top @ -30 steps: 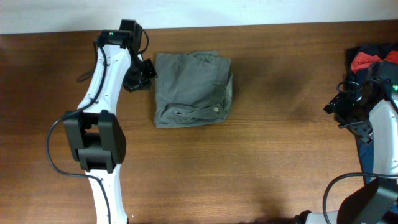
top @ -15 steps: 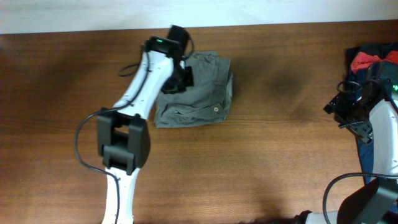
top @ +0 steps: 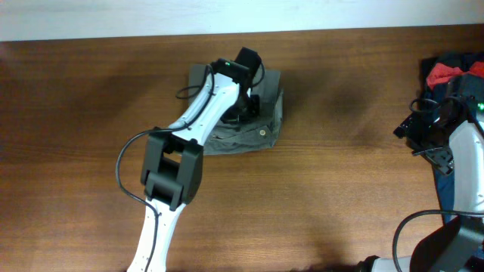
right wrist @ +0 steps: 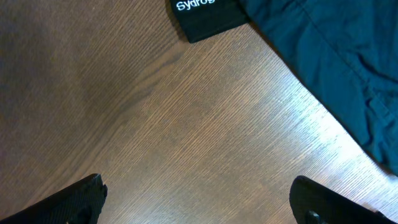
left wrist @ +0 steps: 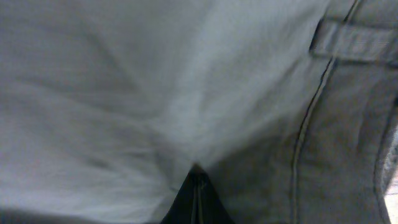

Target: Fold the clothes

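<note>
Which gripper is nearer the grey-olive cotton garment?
Left. The left gripper sits on the grey-olive cotton garment; the right gripper hangs near the wooden table's right edge.

Left gripper (top: 248, 104) shifts right from the table by the shorts' (top: 271, 115) left edge, across that edge, to mid-fabric; its closed tips now press into the creased cloth

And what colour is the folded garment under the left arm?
The garment is grey-olive, clearest in the overhead view.
</note>
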Robot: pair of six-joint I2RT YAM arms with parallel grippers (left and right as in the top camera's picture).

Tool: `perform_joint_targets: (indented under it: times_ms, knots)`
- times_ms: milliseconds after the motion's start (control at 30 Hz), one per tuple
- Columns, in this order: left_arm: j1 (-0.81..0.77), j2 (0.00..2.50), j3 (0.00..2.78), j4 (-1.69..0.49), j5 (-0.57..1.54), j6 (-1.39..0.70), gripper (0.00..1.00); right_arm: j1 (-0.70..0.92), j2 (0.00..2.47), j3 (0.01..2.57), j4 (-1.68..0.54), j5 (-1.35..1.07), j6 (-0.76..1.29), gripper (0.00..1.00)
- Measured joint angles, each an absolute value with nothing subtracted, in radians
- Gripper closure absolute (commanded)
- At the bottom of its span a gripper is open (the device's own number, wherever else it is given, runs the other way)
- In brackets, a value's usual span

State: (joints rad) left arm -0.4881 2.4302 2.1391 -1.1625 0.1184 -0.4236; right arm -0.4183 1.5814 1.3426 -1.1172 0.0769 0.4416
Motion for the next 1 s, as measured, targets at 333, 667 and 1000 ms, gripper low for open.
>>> perform_joint_targets:
  times_ms: [333,667,1000]
  knots:
    - [-0.561,2.440,2.139,-1.161,0.155,-0.424,0.99,-0.418,1.581,1.343,-1.117,0.077,0.442,0.02]
    - [-0.575,2.440,2.196,-1.181,0.234,-0.413,0.89,-0.418,1.581,1.343,-1.117,0.077,0.442,0.01]
    - [-0.574,2.439,2.428,-1.368,0.057,-0.391,0.37,-0.418,1.581,1.343,-1.118,0.077,0.442,0.01]
